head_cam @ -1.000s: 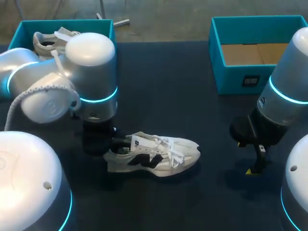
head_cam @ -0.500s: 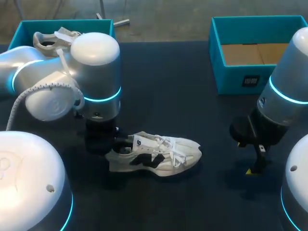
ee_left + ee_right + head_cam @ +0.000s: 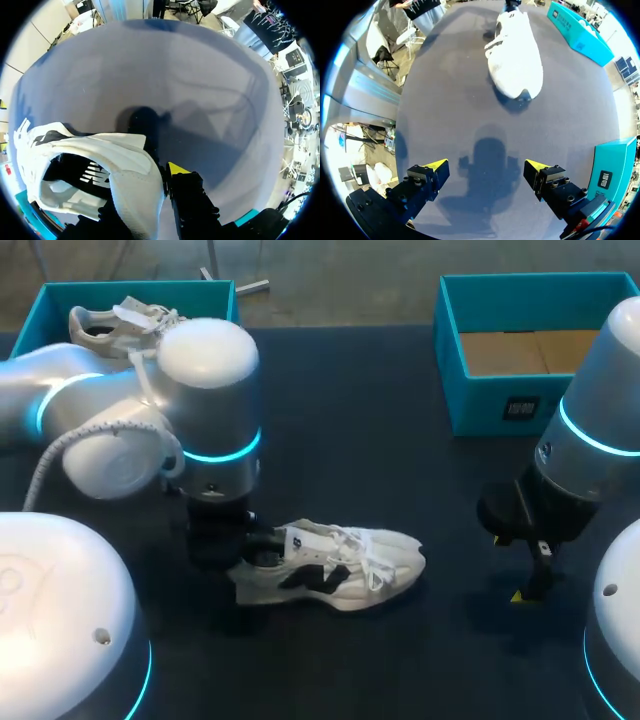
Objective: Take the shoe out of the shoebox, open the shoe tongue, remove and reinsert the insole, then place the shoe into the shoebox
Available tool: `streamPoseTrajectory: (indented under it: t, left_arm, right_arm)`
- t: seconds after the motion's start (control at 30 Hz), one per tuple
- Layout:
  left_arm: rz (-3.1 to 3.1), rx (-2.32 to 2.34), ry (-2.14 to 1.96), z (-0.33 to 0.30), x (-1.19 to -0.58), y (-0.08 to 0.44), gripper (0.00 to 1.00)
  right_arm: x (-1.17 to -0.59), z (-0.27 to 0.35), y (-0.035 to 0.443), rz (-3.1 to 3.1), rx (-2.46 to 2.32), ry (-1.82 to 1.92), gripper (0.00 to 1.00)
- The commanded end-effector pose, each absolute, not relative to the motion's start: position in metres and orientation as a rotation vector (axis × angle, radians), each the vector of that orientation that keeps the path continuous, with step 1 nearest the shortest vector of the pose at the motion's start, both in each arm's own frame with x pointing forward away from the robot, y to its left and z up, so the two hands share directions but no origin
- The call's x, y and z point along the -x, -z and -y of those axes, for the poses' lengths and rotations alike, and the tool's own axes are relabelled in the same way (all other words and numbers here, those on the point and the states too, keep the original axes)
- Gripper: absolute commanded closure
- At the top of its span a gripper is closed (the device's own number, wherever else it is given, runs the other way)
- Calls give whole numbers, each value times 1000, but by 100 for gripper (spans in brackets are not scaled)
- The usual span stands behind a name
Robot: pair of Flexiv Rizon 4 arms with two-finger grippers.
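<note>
My left pincer (image 3: 152, 187) clamped on shoe (image 3: 340, 565) heel, mid tabletop (image 3: 380, 440) | right pincer (image 3: 487, 172) wide open, empty, near right | shoebox (image 3: 500, 405) far right | second shoe (image 3: 110, 322) in far-left box (image 3: 55, 300)

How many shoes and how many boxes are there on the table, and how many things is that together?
Shoes: 2, a loose shoe on the table and a boxed shoe in the left box
Boxes: 2, the left box and the right box, both teal
Total: 4
</note>
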State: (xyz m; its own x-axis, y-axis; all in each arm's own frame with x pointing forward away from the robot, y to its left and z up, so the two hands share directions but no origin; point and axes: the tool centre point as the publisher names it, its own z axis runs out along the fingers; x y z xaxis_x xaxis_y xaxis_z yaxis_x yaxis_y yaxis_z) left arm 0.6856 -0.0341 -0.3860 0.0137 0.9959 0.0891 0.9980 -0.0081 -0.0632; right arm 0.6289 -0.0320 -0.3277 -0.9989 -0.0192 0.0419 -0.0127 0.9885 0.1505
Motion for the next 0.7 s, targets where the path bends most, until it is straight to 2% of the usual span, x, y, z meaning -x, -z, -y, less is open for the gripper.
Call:
streamPoseTrajectory:
  t: [0.03, 0.7]
  left_arm:
    - [2118, 2141, 47, 52, -692, 397, 100]
    - [2112, 2139, 70, 49, -694, 400, 100]
  right_arm:
    - [-628, 32, 329, 3092, -24, 232, 0]
    - [-628, 32, 329, 3092, -24, 232, 0]
